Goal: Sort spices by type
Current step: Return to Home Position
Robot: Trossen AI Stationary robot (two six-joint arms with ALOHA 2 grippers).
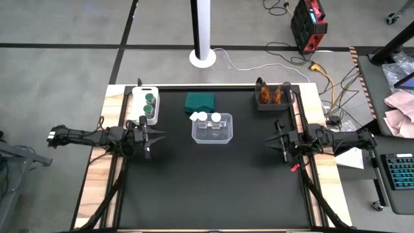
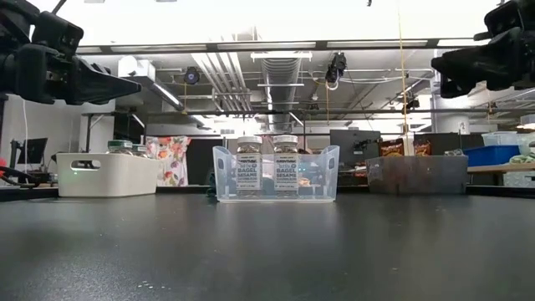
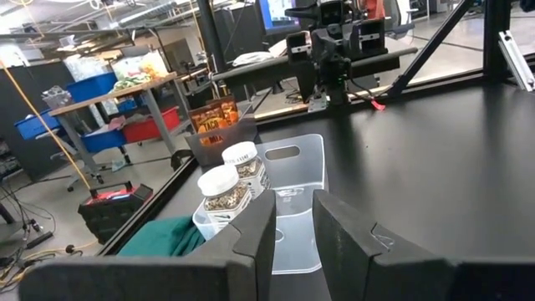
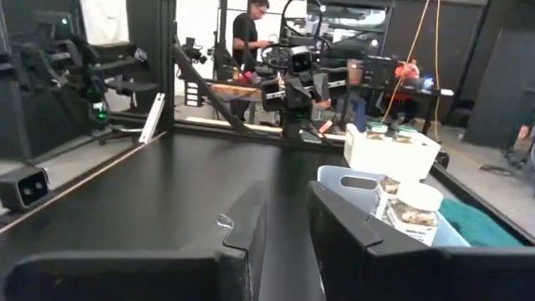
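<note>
Left tool (image 1: 155,138) at counter's left edge, fingers apart, empty | right tool (image 1: 279,140) at right edge, likewise apart, empty | white-lidded jars (image 1: 208,118) in clear bin (image 1: 226,138), between both tools, slightly farther | green-lidded jars (image 1: 149,103) far left, orange packets (image 1: 272,95) far right, all binned.

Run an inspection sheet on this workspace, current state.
Surface: black table mat, wooden edges.
Job's things: two green-lidded round jars in white plastic bin; white-lidded clear jars in clear plastic bin; flat orange-red packets in dark bin.
Clutter: dark green folded cloth beyond clear plastic bin.
Claws: left claw, right claw open, empty, raised at table sides.
Cables: yellow and white cables on floor behind table.
Surroundings: person at bench beyond table.
</note>
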